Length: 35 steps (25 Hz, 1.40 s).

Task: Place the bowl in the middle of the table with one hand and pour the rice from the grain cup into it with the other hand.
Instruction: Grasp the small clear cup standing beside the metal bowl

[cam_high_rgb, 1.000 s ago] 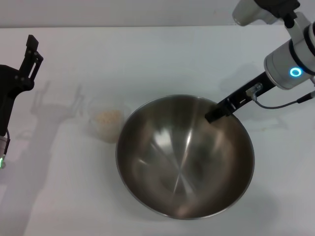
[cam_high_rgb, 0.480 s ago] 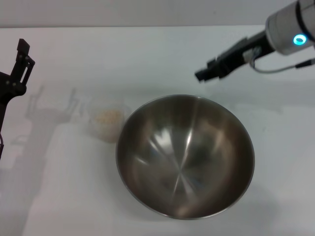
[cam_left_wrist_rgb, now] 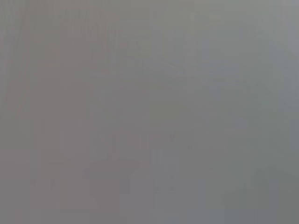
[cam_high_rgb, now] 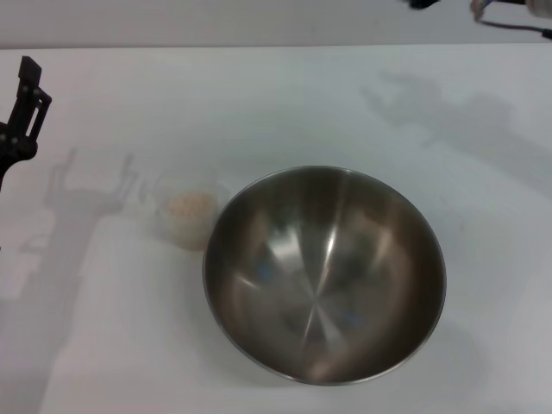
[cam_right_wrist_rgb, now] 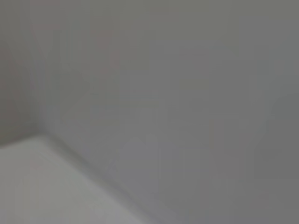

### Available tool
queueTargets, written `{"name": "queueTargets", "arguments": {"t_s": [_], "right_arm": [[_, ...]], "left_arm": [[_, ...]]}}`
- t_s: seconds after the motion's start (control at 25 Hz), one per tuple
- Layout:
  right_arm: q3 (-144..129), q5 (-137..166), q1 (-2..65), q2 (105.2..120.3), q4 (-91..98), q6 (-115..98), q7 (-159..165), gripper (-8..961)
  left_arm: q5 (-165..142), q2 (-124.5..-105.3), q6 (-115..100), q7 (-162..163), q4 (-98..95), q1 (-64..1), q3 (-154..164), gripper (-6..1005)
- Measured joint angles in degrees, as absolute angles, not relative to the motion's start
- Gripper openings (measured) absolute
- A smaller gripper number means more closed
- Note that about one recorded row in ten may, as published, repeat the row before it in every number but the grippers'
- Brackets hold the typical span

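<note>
We are looking down at the table (cam_high_rgb: 285,95), which is plain and white. The bowl (cam_high_rgb: 324,274) is sitting near the middle of it, close to us. It is big, round and shiny, and we are seeing nothing inside it. The grain cup (cam_high_rgb: 185,216) is standing upright just beside the bowl, on the robot's left side, and we cannot tell if the two are touching. The rice (cam_high_rgb: 190,205) is lying inside the cup as a pale little heap. The left gripper (cam_high_rgb: 24,108) is hanging at the left edge of the head view, well apart from the cup, and it is holding nothing. We are seeing only part of it, but its jaws are spread. The right gripper (cam_high_rgb: 423,3) is showing only as a small dark bit at the top edge of the head view, far from the bowl, and its jaws are standing partly open. The left wrist view is showing only plain grey, and the right one grey with a pale patch at the lower left, with nothing we can name.
</note>
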<state>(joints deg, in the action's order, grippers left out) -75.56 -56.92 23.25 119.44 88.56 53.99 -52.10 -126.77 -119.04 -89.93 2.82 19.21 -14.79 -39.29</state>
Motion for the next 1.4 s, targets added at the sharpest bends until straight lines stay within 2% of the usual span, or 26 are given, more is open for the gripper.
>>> {"name": "queueTargets", "arguments": {"t_s": [0.28, 0.52, 0.92, 1.12, 1.4], "right_arm": [[-84.74, -70.37, 12.32, 119.9, 86.77, 25.64, -71.14, 412], [-90.82, -78.43, 8.31, 119.92, 84.69, 5.65, -80.82, 411], [-109.38, -62.94, 9.95, 119.52, 74.57, -38.89, -76.74, 411], [-114.8, -48.03, 11.55, 119.2, 59.5, -64.15, -51.15, 412], [-111.64, -41.13, 14.82, 118.51, 37.64, -76.85, -12.29, 412]], "left_arm": [[-127.24, -119.11, -91.57, 2.82, 19.76, -15.0, -39.12, 743], [-127.27, -119.09, -90.77, 2.82, 19.86, -15.11, -39.11, 740], [-127.26, -119.09, -89.43, 2.81, 19.95, -15.92, -39.11, 737], [-127.25, -119.09, -89.4, 2.81, 19.95, -15.99, -39.11, 735], [-127.15, -119.09, -89.29, 2.81, 19.47, -14.87, -38.26, 732]]}}
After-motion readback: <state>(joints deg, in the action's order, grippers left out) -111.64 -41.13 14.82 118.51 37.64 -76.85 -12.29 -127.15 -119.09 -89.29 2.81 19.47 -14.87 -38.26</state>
